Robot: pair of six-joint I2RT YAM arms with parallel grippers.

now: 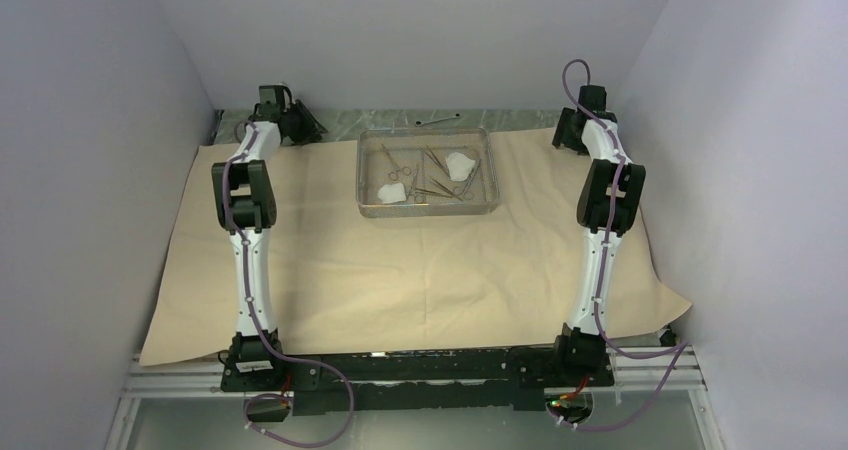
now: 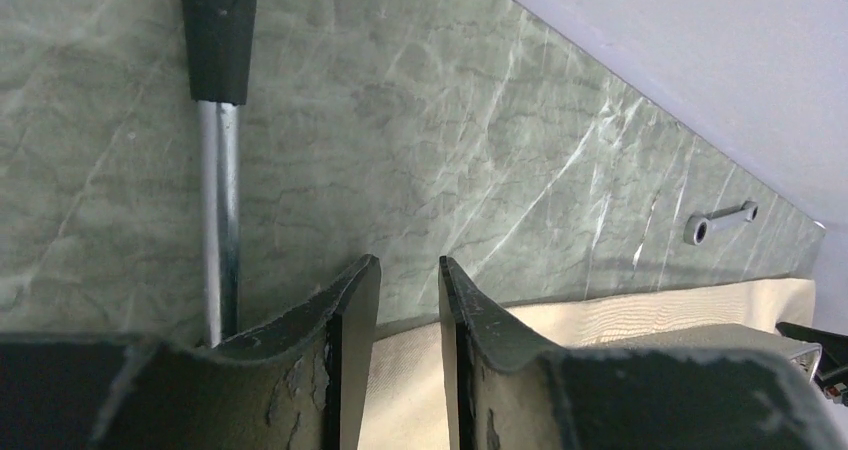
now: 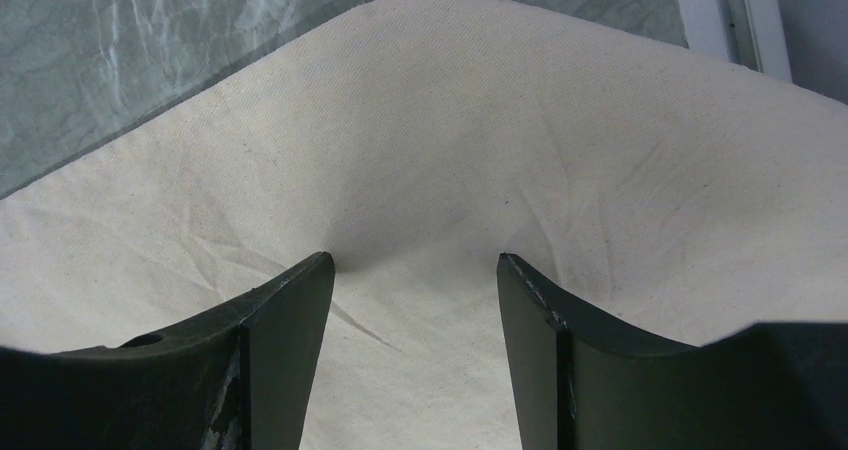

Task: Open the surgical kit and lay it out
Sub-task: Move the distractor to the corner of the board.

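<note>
While the tan wrap sheet (image 1: 400, 270) lies spread flat on the green bench (image 2: 450, 120), the steel mesh tray (image 1: 423, 213) stands on the far half of the sheet, about midway between the two arms. Inside the tray lie silver ring-handled clamps (image 1: 400, 173) and two white gauze pads that I can see, one (image 1: 392, 192) near the tray's front left and one (image 1: 461, 164) more to its right. The finer instruments are too small to name.

Far to the left of the tray, at the sheet's far corner, is the left end effector (image 2: 408, 262). Its fingers stand only a narrow gap apart, over the edge of the sheet, and I cannot tell if they pinch it. A hammer (image 2: 220, 30) with a dark handle lies on the bare bench just beside it.

Far to the right of the tray, the right end effector (image 3: 415, 258) has its fingers wide apart. Their tips rest on the creased sheet and clamp nothing.

Behind the tray, on the bare bench, lies a small wrench (image 1: 437, 120).
</note>
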